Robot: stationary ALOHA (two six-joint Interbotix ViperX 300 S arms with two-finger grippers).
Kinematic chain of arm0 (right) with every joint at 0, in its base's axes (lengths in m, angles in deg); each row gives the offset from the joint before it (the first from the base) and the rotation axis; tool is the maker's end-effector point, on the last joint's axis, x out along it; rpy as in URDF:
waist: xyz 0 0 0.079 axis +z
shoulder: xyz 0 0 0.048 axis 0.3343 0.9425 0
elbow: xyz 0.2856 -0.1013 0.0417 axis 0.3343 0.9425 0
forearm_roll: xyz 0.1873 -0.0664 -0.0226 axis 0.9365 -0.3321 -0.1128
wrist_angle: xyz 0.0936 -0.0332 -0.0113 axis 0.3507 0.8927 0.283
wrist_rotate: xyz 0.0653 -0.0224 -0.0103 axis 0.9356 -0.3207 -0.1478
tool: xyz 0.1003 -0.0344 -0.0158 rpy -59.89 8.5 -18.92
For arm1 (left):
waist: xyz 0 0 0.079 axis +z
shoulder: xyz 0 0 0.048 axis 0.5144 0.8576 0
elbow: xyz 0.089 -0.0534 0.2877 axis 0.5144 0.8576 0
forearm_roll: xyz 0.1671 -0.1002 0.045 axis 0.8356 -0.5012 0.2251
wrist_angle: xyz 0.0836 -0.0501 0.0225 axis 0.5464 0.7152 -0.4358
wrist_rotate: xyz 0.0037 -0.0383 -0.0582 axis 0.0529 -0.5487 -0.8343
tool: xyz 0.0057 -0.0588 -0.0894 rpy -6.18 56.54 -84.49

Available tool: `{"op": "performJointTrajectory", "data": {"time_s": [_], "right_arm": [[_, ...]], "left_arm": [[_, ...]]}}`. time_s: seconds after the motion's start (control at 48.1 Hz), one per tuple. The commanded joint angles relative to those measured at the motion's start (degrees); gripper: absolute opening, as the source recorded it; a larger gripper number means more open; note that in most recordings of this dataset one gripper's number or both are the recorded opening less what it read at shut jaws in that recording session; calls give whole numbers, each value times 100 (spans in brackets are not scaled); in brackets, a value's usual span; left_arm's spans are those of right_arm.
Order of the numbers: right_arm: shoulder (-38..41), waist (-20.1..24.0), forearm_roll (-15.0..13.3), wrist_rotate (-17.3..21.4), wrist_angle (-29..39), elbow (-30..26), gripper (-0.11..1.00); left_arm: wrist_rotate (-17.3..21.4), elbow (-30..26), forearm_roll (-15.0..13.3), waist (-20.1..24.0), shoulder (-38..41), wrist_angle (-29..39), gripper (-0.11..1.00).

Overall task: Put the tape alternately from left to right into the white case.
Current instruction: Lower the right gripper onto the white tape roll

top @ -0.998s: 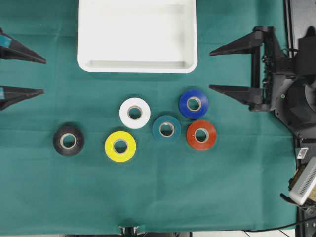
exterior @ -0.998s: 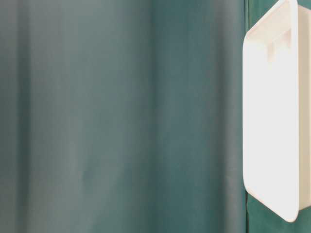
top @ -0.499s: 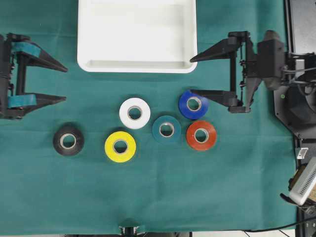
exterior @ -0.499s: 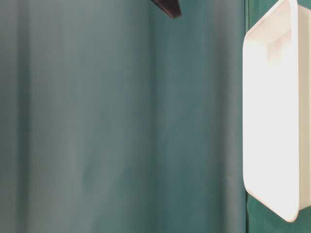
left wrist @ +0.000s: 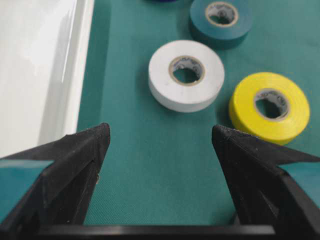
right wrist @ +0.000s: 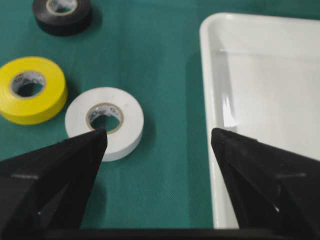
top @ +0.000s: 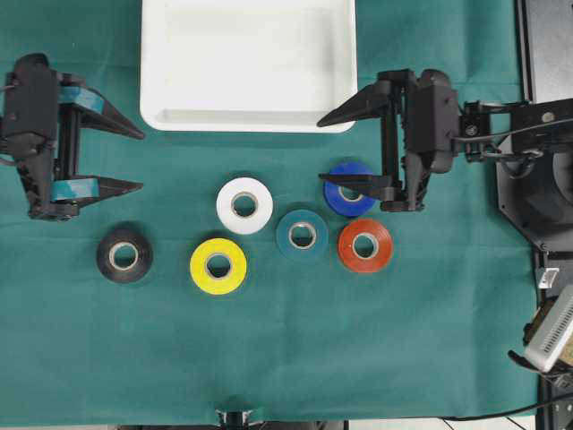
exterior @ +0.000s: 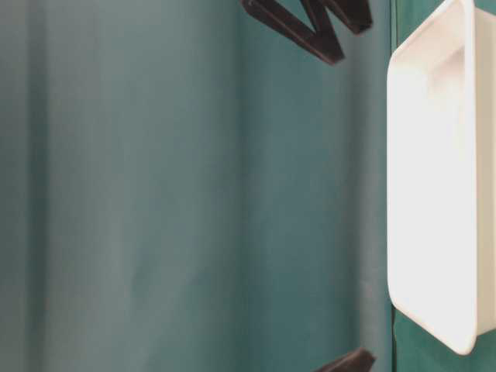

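Six tape rolls lie on the green cloth: black (top: 124, 255), yellow (top: 218, 265), white (top: 244, 205), teal (top: 302, 235), blue (top: 345, 204) and orange-red (top: 364, 245). The white case (top: 249, 124) stands behind them with nothing in it. My left gripper (top: 141, 161) is open in the air behind the black roll, holding nothing. My right gripper (top: 320, 150) is open too, and its lower finger crosses over the blue roll. The left wrist view shows the white roll (left wrist: 186, 75) and yellow roll (left wrist: 270, 106) ahead of the open left gripper (left wrist: 160, 129). In the right wrist view the right gripper (right wrist: 159, 132) points between the white roll (right wrist: 105, 122) and the case rim (right wrist: 207, 100).
Green cloth covers the whole table. Robot bases and cables sit at the far right edge (top: 546, 179). In the table-level view the case (exterior: 434, 194) fills the right side, and dark fingers (exterior: 310, 31) poke in at the top and bottom edges.
Both arms have swung inward from the table's sides toward the rolls. The right gripper's lower finger now lies over the blue roll. Both grippers stayed open.
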Motion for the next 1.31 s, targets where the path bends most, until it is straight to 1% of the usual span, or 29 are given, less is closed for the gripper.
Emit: {"op": "performJointTrajectory", "data": {"time_s": [0.0,0.187,0.436,0.707,0.852,0.977,1.122,1.289], "right_arm": [[123,44,-9,9,9,-202,81],[387,53,-18,0,202,-378,81],[422,62,-53,0,325,-483,81],[703,378,-44,0,422,-633,81],[1002,563,-44,0,659,-879,81],[1283,694,-44,0,1002,-1160,81],[1485,756,-53,0,1274,-1380,81],[1538,765,-44,0,1310,-1433,81]], "left_arm": [[9,-149,-18,-18,53,-26,92],[0,-158,-18,-18,114,9,92],[0,-158,-18,-18,97,26,92],[9,-167,-18,-18,97,26,92],[0,-193,-18,-18,105,44,92],[0,-202,-18,-18,114,79,92],[9,-202,-9,-18,114,97,92],[0,-202,-18,-18,114,97,92]]}}
